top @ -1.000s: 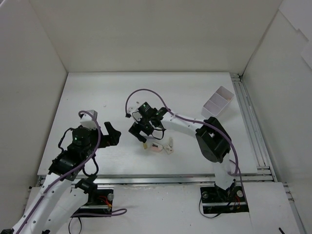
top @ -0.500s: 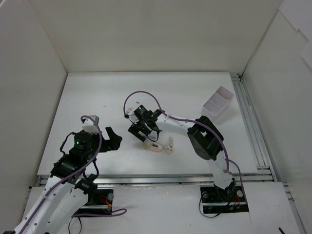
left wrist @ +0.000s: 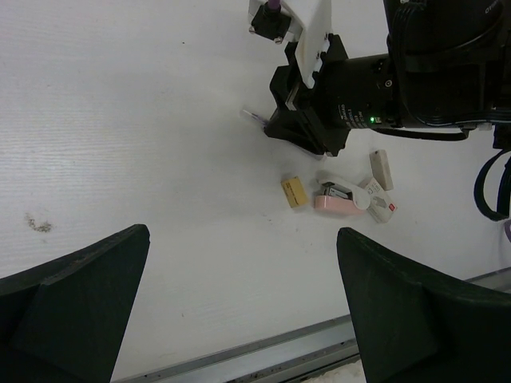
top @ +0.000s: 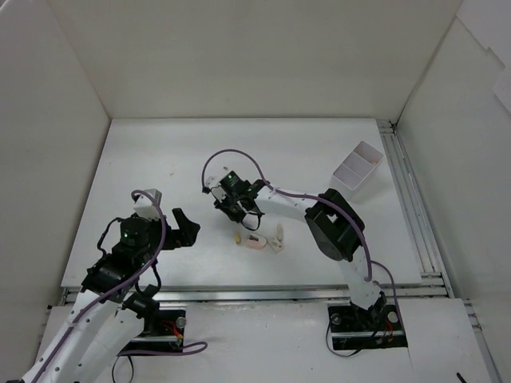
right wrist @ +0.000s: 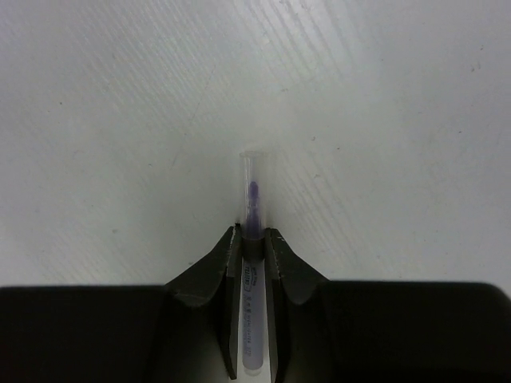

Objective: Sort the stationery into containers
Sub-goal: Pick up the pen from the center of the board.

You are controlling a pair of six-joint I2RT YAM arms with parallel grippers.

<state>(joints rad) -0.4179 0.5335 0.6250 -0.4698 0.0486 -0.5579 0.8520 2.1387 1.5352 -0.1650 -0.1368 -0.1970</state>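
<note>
My right gripper (right wrist: 252,235) is shut on a purple pen (right wrist: 252,199), and the pen's clear-capped tip sticks out past the fingers just above the white table. From above, that gripper (top: 230,209) sits left of centre. Just in front of it lie a tan block (top: 238,237), a white-pink stapler (top: 255,242) and a cream block (top: 279,236). In the left wrist view these appear as the tan block (left wrist: 295,191), the pink stapler (left wrist: 335,201) and the cream block (left wrist: 382,169). The left gripper (left wrist: 243,235) is open and holds nothing, near the front left (top: 185,226). The white containers (top: 357,167) stand together at the far right.
White walls enclose the table on three sides. A metal rail (top: 407,199) runs along the right edge and another along the near edge (left wrist: 263,355). A small dark speck (left wrist: 37,225) lies on the table at the left.
The right gripper's jaws have closed on the purple pen, moving slightly left and back. The left arm barely moved, then held still.
</note>
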